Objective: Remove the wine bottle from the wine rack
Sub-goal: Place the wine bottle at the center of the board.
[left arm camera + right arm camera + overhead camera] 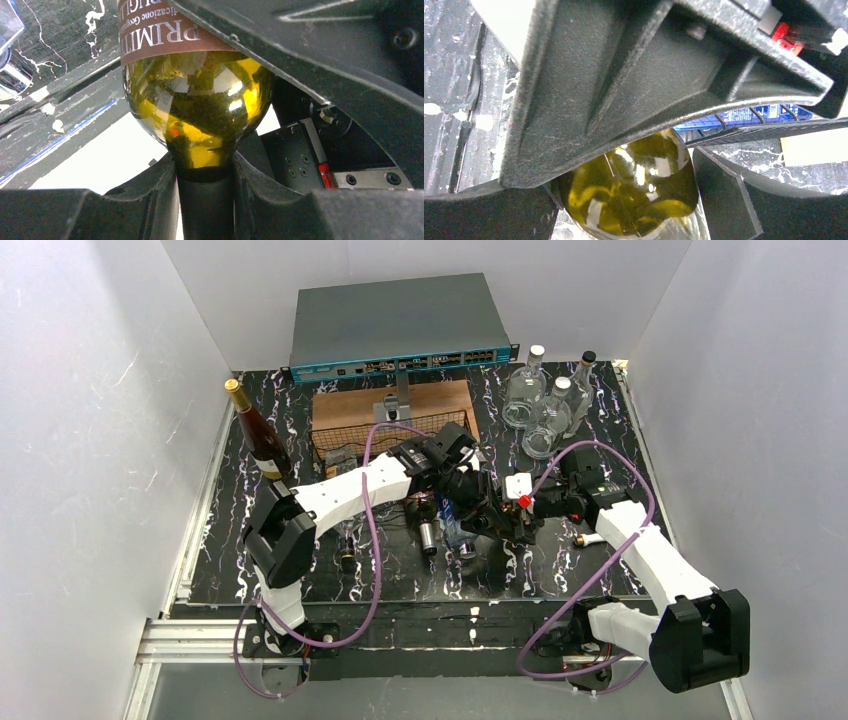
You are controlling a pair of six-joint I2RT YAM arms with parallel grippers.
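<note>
The left gripper [205, 167] is pressed together on the neck of the wine bottle [200, 100], just below the shoulder. The right gripper [624, 192] is spread wide on either side of the bottle's body; contact with the glass cannot be confirmed. In the top view both claws meet at frame centre, just right of and below the wine rack [345, 437]. Whether the bottle is clear of the wires cannot be told. Hazard: a neck-only pinch on smooth glass lets the heavy body pivot or slip. Cause: any pull before the right claw closes. A swinging base may catch the rack or strike the bottles [430, 532] resting in it. The crowded claws may also collide.
</note>
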